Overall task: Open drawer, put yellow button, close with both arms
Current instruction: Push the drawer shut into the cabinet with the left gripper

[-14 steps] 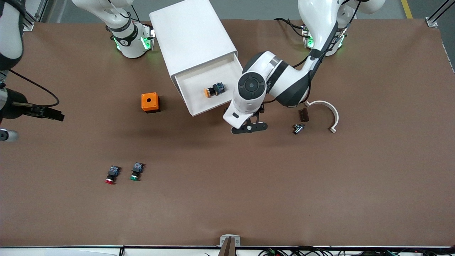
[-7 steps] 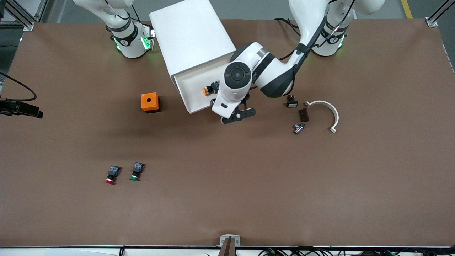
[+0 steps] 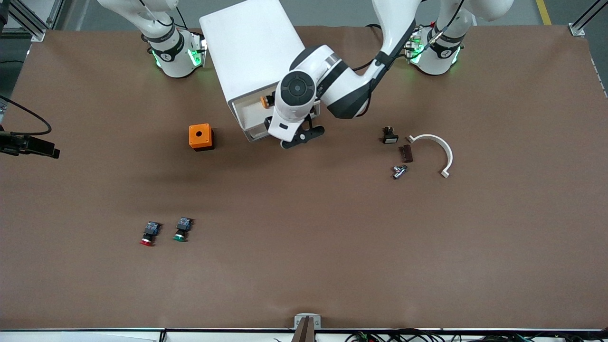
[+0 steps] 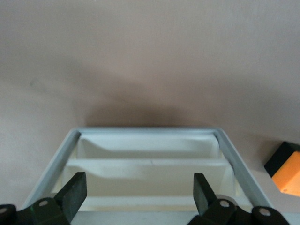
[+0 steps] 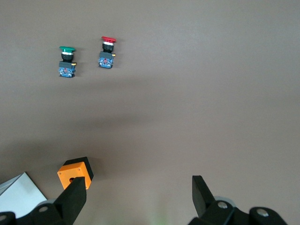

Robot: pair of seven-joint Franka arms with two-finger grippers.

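Observation:
The white cabinet (image 3: 251, 47) has its uppermost drawer (image 3: 247, 116) partly out. The yellow button (image 3: 266, 100) lies in the drawer, close to the cabinet's opening, half hidden by the left arm. My left gripper (image 3: 303, 136) is open and empty at the drawer's front edge. In the left wrist view the drawer (image 4: 147, 132) lies between its spread fingers (image 4: 75, 192), midway at the left gripper (image 4: 138, 194). My right gripper (image 3: 45, 149) is up in the air at the right arm's end of the table, open and empty (image 5: 138, 194).
An orange box with a hole (image 3: 200, 137) stands beside the drawer and shows in both wrist views (image 5: 74, 172) (image 4: 286, 171). A red-capped switch (image 3: 148, 235) and a green-capped switch (image 3: 181, 230) lie nearer the camera. A white curved piece (image 3: 447, 147) and small dark parts (image 3: 405, 153) lie toward the left arm's end.
My left gripper has moved toward the cabinet against the drawer's front, and the drawer has slid part of the way in with the yellow button. The right arm drew back to the table's end.

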